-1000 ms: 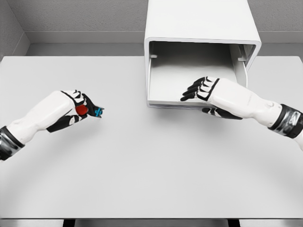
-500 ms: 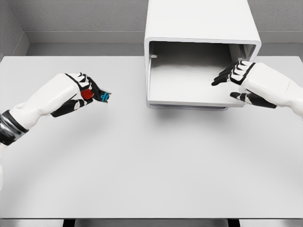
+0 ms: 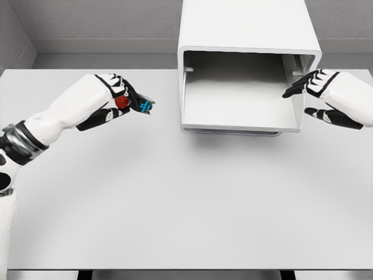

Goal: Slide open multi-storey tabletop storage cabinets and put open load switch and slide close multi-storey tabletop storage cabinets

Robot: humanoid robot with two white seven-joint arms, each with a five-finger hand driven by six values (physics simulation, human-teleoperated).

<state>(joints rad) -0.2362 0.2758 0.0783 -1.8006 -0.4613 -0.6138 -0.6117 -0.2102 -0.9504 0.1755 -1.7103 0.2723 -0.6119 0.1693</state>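
A white storage cabinet [image 3: 247, 26] stands at the back of the table, its drawer [image 3: 239, 119] slid out toward me and empty inside. My left hand [image 3: 119, 102] hovers above the table left of the drawer, shut on a small load switch [image 3: 135, 104] with a red body and a blue and black end pointing toward the cabinet. My right hand [image 3: 317, 96] is at the drawer's right front corner, fingers spread and holding nothing, thumb below the fingers and just off the drawer's side wall.
The white table [image 3: 186, 198] stretches wide in front of the cabinet. A grey wall [image 3: 99, 20] runs behind it. The table's front edge lies near the bottom of the view.
My left hand has carried the switch up and to the right, closer to the drawer. My right hand has drawn back from inside the drawer to its right corner.
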